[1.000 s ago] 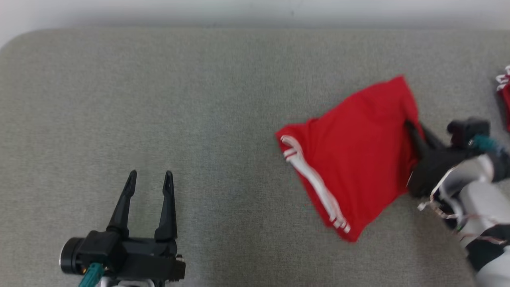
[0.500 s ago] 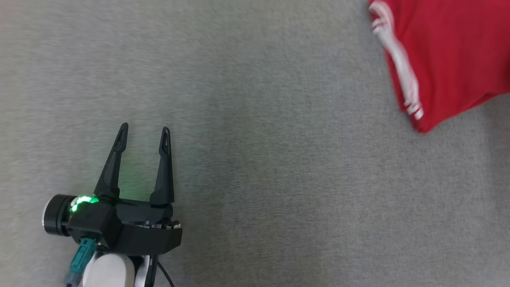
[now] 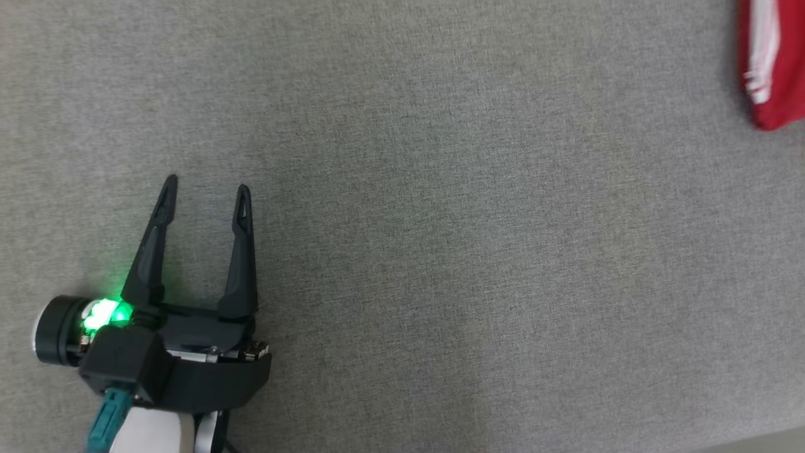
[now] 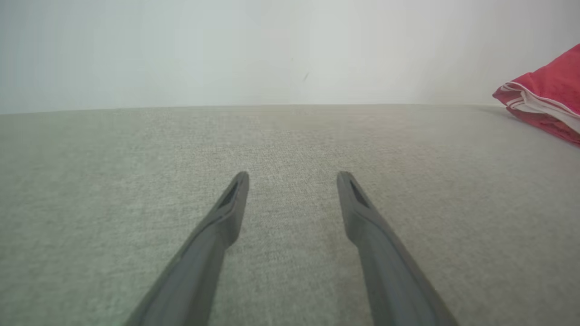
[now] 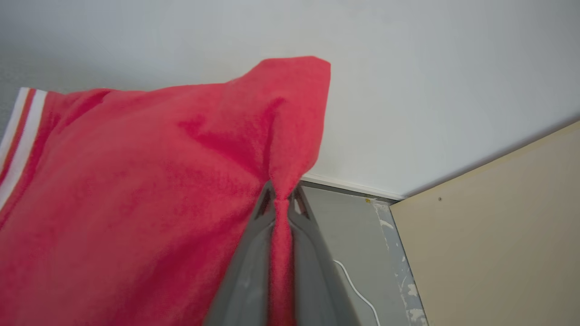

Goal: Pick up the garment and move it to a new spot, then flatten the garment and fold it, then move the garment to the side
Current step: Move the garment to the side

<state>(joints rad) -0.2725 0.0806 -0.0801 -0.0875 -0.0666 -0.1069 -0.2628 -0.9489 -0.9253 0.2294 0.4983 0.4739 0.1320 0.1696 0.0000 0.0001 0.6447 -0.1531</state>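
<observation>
1. While the red garment (image 5: 136, 203) is pinched in a narrow fold between the two fingers of the right gripper (image 5: 282, 194), most of its cloth spreads to the left of those fingers in the right wrist view. White stripes run along its far left edge.
2. That right gripper is closed tight on the fold, and one corner of the cloth stands up above the fingertips.
3. Seen from the head, the garment (image 3: 777, 63) is a red corner with a white stripe at the top right edge, over the grey padded table (image 3: 440, 220).
4. From the left wrist, the garment (image 4: 548, 97) sits at the right edge with a white band showing between its red layers, low by the table (image 4: 290, 136). Whether it touches the surface I cannot tell.
5. At the lower left of the head view, well apart from the garment, is the left gripper (image 3: 206, 189). Its two fingers are spread wide and hold nothing, and a green light (image 3: 104, 313) glows at its base.
6. The left wrist view shows the same left gripper (image 4: 292, 176) with its fingers apart above the grey surface, and a pale wall (image 4: 226, 45) beyond the table's far edge.
7. Behind the garment in the right wrist view are the pale wall (image 5: 430, 90), a grey floor (image 5: 344, 226) with a thin white cable (image 5: 358, 290), and a beige panel (image 5: 498, 226).
</observation>
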